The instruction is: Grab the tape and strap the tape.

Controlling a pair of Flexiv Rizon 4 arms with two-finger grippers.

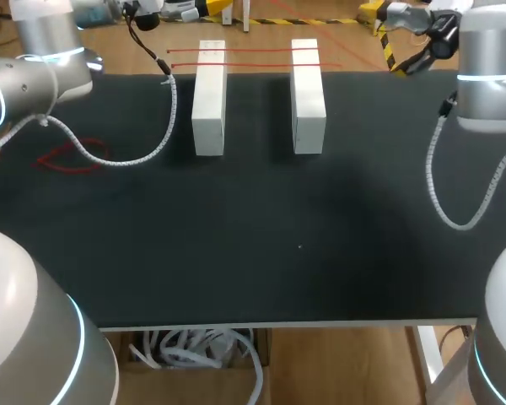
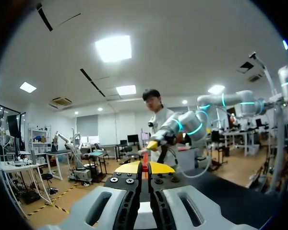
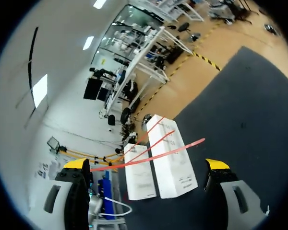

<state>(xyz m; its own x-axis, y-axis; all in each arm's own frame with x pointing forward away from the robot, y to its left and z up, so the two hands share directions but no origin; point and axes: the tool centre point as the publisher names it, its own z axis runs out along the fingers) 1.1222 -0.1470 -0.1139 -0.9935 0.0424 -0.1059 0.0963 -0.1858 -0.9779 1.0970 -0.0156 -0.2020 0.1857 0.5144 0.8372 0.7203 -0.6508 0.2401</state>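
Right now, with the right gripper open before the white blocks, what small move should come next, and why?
Probably ease the right gripper forward and close it on the free end of the red tape. It stands wide open, holding nothing. That end pokes out past the white blocks, ahead of the gripper, while the left gripper seems shut on red tape.

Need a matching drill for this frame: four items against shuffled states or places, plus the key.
Items:
1. left gripper
2. right gripper
3. long red tape strands
4. thin red loop

States or places:
A. fingers wide open
B. lying flat on the black table mat, towards its left side
C. fingers shut on a red tape strand
D. stretched across the tops of both white rectangular blocks

Pairs: 1-C, 2-A, 3-D, 4-B.
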